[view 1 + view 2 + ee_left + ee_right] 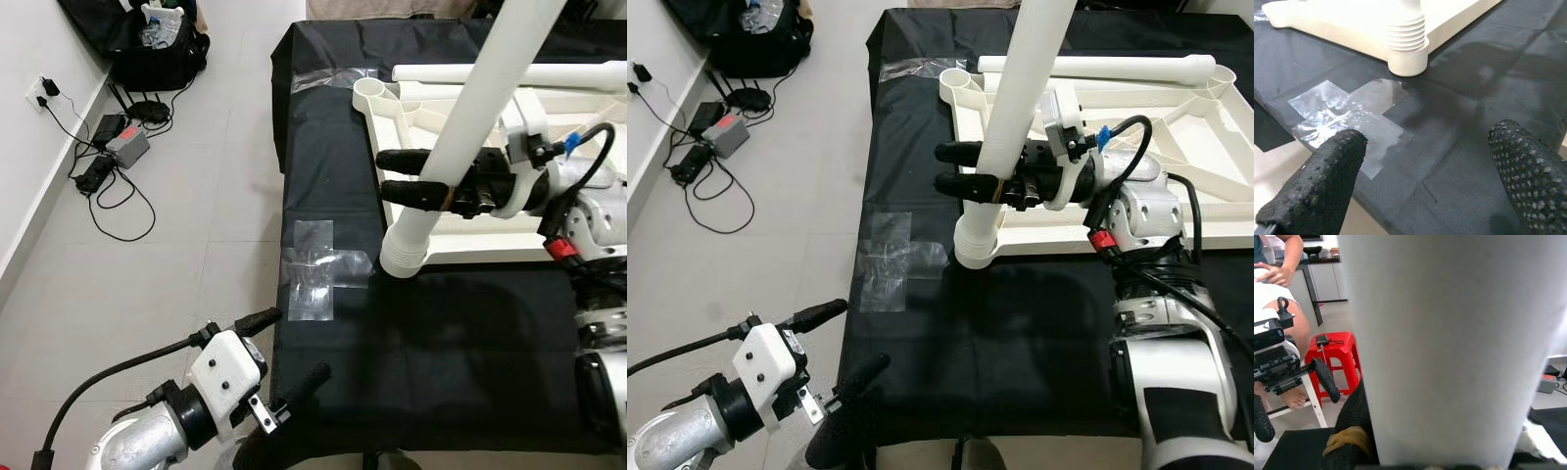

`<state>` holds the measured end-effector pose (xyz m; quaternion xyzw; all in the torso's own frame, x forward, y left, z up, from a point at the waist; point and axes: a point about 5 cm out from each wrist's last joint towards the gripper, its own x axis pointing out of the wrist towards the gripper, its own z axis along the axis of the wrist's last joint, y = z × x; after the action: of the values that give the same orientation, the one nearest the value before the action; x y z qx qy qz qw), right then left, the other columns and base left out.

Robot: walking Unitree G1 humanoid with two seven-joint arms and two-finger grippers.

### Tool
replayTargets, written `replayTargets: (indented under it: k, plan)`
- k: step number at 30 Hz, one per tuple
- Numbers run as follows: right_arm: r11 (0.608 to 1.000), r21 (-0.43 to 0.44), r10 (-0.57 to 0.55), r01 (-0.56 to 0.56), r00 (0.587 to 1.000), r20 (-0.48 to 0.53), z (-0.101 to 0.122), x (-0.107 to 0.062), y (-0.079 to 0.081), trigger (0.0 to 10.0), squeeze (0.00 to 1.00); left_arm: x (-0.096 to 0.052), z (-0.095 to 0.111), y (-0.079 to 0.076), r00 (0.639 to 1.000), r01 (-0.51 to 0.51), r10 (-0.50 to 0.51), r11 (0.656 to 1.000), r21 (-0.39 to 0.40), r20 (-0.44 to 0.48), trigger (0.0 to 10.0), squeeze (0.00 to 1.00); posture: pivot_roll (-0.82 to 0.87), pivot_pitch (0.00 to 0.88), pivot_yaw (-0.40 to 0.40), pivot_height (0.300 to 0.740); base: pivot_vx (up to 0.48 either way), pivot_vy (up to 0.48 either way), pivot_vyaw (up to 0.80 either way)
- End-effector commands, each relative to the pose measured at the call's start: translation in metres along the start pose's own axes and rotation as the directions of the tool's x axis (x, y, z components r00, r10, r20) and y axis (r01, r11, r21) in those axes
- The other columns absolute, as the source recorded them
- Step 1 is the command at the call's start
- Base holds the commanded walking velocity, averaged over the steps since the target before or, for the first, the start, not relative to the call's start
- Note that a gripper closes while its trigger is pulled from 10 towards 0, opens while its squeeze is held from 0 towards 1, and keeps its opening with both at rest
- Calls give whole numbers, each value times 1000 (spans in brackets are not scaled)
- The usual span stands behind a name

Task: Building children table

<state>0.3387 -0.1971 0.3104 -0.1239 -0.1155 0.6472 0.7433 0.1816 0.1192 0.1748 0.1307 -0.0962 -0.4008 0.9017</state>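
The white tabletop (480,245) lies upside down on a black cloth. A white table leg (480,108) stands upright at its near left corner, ribbed end (1406,44) down in the corner. My right gripper (397,176) is shut on this leg from the right, one finger on each side; in the right wrist view the leg (1449,347) is right against the camera. A second leg (1097,67) lies flat at the back, beside a bare corner socket (372,93). My left gripper (292,348) hangs open over the cloth's near left edge, holding nothing.
Clear tape patches (313,269) are stuck to the cloth near its left edge. On the floor to the left are a black bag (157,49) and cables with adapters (113,147). Behind, a person (1283,274) sits near a red stool (1334,350).
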Motion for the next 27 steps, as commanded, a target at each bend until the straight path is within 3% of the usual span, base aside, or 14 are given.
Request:
replayTargets:
  k: [1,13,21,27]
  plan:
    - [1000,31,4,-3,999,-41,-11,0,2,10000,0,-1,3,-4,1000,-5,5,1000,1,18,10000,0,61,331,-8,740,0,0,0]
    - [1000,29,-9,11,997,-75,-9,-9,0,10000,0,-4,16,-2,983,-147,147,989,-6,108,10000,0,54,333,-15,740,0,0,0]
    - [999,44,-9,13,996,-88,-8,-18,0,10000,0,-4,25,-12,981,-123,131,990,-68,141,10000,0,48,335,-21,740,0,0,0]
    - [999,49,-15,19,997,-81,-11,-15,0,10000,0,-2,25,-16,984,-98,108,992,-75,143,10000,0,49,335,-22,740,0,0,0]
